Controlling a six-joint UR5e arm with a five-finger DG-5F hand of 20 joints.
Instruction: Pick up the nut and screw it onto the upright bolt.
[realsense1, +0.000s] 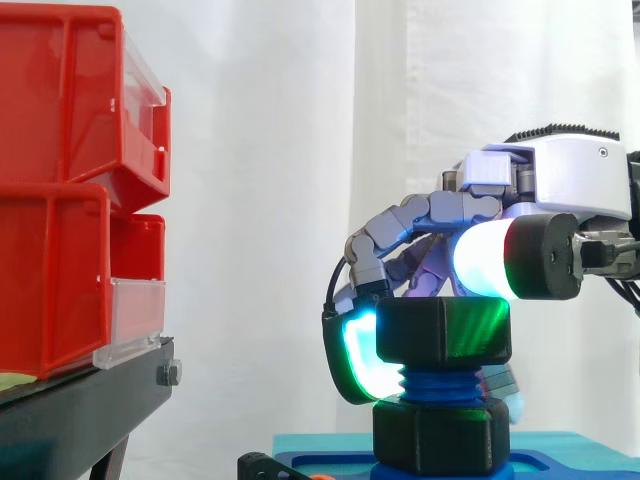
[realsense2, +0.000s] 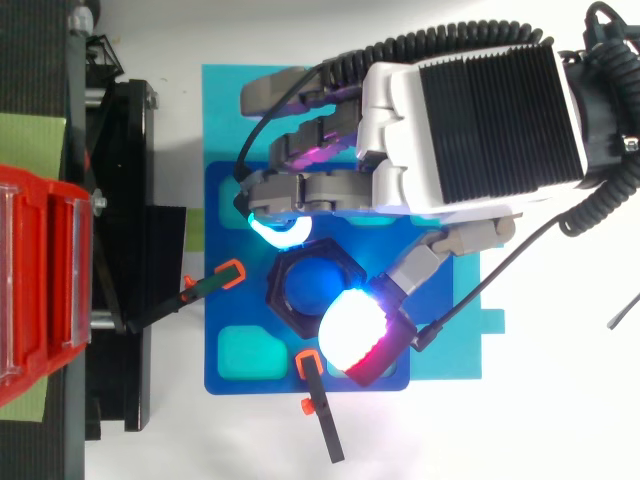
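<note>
A black hex nut sits on top of the upright blue bolt, on its thread; from above the nut rings the bolt's blue top. A second black nut sits lower on the bolt, on the blue baseplate. My hand reaches in from the right and is at the upper nut. A curled finger with a green-cyan pad presses its left side and the white glowing thumb pad is above its top at the right.
Red bins are stacked on a black stand to the left. The baseplate lies on a teal mat. Two black clamps with orange tips lie at the plate's left and front edges.
</note>
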